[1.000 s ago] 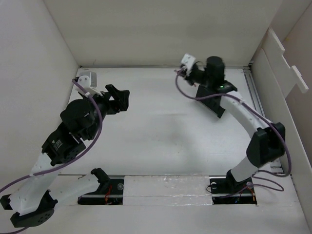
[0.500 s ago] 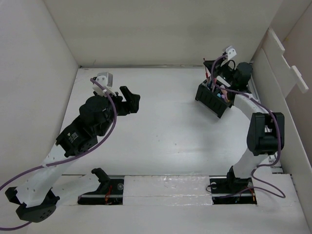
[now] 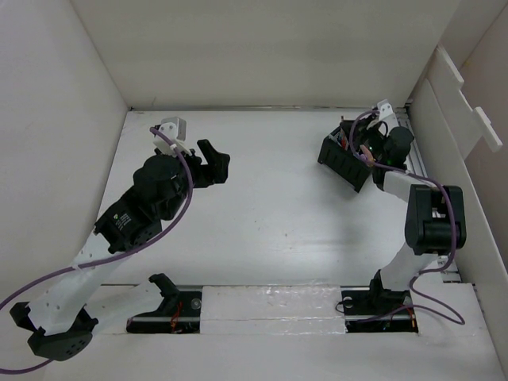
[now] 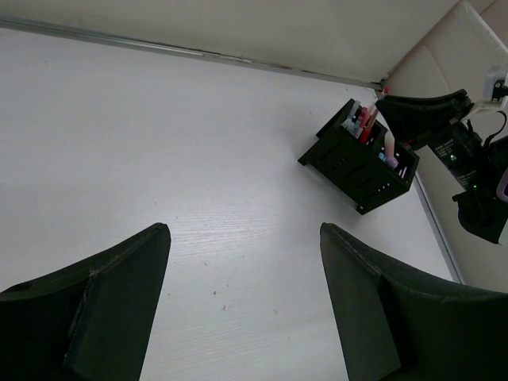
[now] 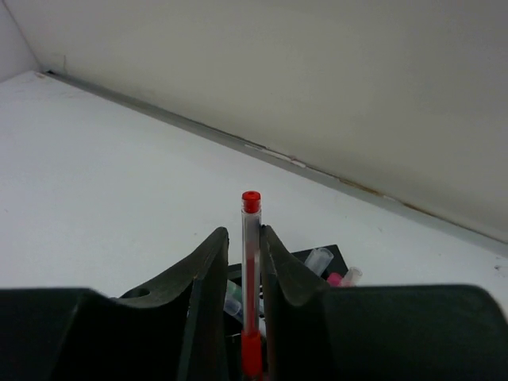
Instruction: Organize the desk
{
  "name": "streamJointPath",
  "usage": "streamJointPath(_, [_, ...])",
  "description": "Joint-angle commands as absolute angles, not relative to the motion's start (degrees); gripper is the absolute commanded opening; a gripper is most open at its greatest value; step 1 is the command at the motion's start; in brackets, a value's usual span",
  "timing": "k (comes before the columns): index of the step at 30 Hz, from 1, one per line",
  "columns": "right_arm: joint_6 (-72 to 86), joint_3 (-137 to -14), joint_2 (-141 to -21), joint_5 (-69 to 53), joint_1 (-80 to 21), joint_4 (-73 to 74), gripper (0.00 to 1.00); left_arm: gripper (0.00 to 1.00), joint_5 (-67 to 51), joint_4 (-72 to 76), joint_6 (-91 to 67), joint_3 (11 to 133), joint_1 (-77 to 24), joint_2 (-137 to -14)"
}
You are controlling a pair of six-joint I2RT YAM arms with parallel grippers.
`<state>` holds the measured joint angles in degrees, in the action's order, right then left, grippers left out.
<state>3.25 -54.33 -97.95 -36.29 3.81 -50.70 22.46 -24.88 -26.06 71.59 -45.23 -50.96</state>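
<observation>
The white desk is bordered by white panel walls. My left gripper is open and empty above its left part; in the left wrist view its fingers are spread wide over bare desk. My right gripper is opening around a red pen, upright over the black slotted organizer at the back right. The organizer holds several pens, and the right gripper's fingers are above its back left end. In the right wrist view, the pen stands between the slightly open fingers.
White walls close in the left, back and right sides. A metal rail runs along the right edge beside the organizer. Capped pens stick out of the organizer under the right gripper. The arm bases sit at the near edge.
My right gripper has swung right and down from left of the organizer to over its back left end. My left arm has shifted a little to the right, still open.
</observation>
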Motion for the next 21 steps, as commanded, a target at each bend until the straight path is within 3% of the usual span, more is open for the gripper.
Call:
streamJointPath(1, [4.4,-53.4,-95.0,-35.1,4.3,-57.1,0.33,0.72,22.2,-22.8,-27.0,70.9,-45.0,-50.9])
streamJointPath(4, [3.6,-54.0,-93.6,-35.2,4.3,-55.7,0.54,0.72,22.1,-22.8,-27.4,70.8,-45.0,-50.8])
streamJointPath(7, [2.1,-56.6,-91.5,-35.8,4.8,-52.0,0.64,0.72,22.0,-22.5,-27.9,70.5,-45.0,-50.9])
streamJointPath(10, [0.7,-59.2,-88.2,-36.2,4.8,-47.7,0.73,0.72,21.9,-22.1,-28.1,70.3,-45.0,-50.8])
streamJointPath(15, [-5.4,-62.2,-80.1,-37.3,1.1,-35.2,0.78,0.73,22.0,-21.9,-28.3,71.4,-45.0,-51.0])
streamJointPath(17, [-9.9,-62.2,-77.1,-37.4,-1.6,-30.8,0.86,0.73,22.1,-22.0,-28.3,72.2,-45.0,-50.8])
streamJointPath(18, [-11.1,-61.9,-73.8,-37.8,-5.0,-26.2,0.98,0.73,22.1,-21.9,-28.3,72.4,-45.0,-50.9])
streamJointPath(21, [-16.2,-57.8,-67.4,-35.2,-11.8,-17.4,1.00,0.73,22.5,-22.8,-29.0,73.4,-45.0,-50.6])
